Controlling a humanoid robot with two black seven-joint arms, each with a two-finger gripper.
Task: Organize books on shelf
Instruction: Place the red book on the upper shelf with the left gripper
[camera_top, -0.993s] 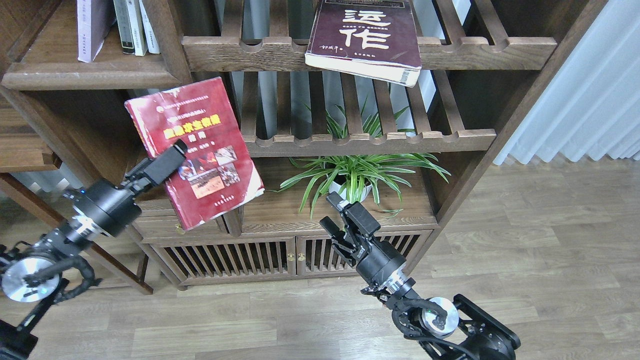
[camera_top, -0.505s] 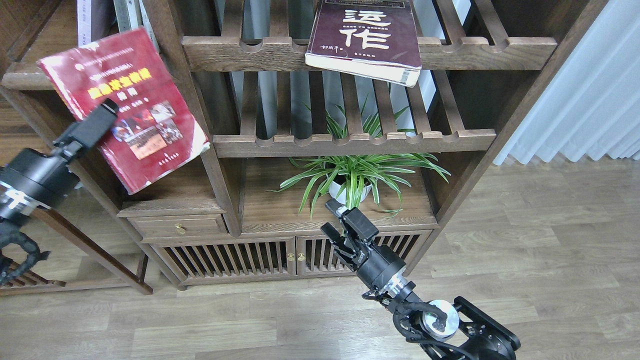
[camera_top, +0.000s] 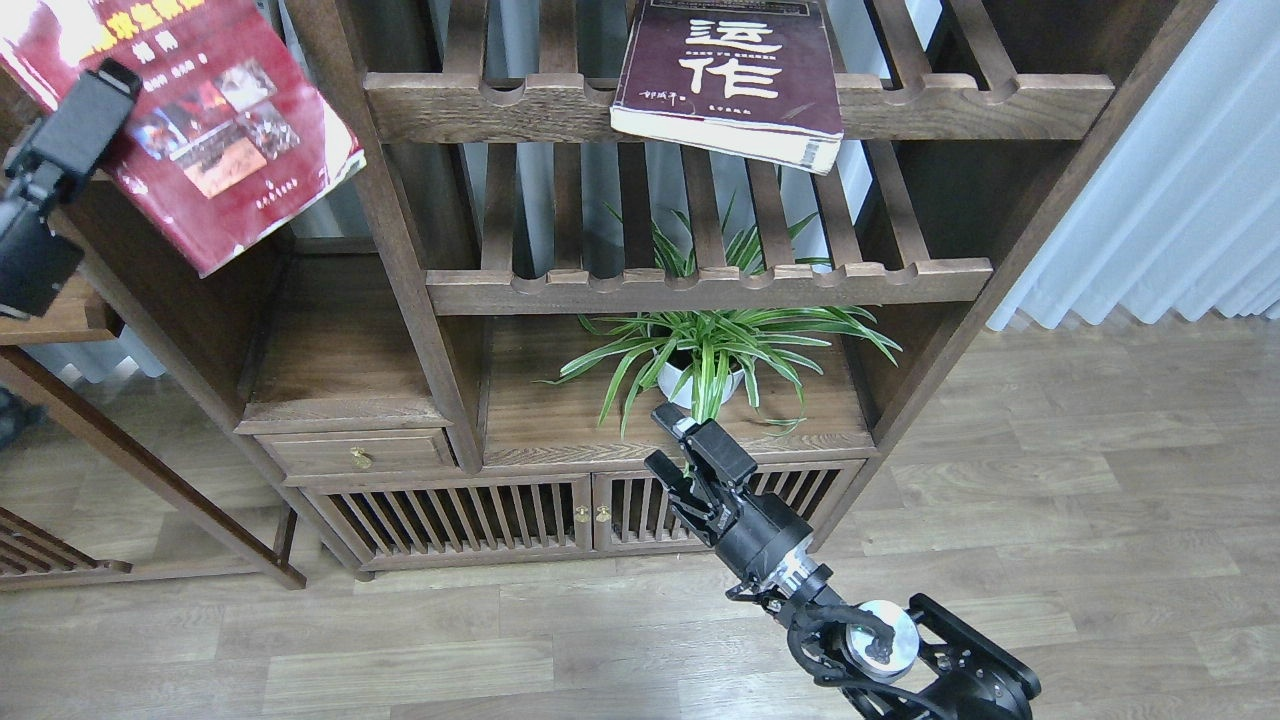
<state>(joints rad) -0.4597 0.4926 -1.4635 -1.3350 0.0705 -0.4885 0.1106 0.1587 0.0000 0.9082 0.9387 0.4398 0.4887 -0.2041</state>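
Observation:
My left gripper (camera_top: 95, 95) is shut on the red book (camera_top: 215, 130) with yellow title and photos and holds it tilted at the top left, in front of the left bay. The red book covers the solid shelf board and the lavender book, which are hidden. The thick maroon book (camera_top: 730, 75) with big white characters lies flat on the upper slatted rack (camera_top: 900, 100), its corner overhanging the front rail. My right gripper (camera_top: 678, 448) is open and empty, low in front of the cabinet, below the plant.
A spider plant in a white pot (camera_top: 705, 355) stands on the lower board. A second slatted rack (camera_top: 700, 285) is above it. A small drawer (camera_top: 355, 452) and slatted cabinet doors (camera_top: 580, 512) sit below. A white curtain (camera_top: 1170, 180) hangs at right.
My left arm has lifted the red book up and to the left, from mid-height to the top left corner. The right gripper has barely moved.

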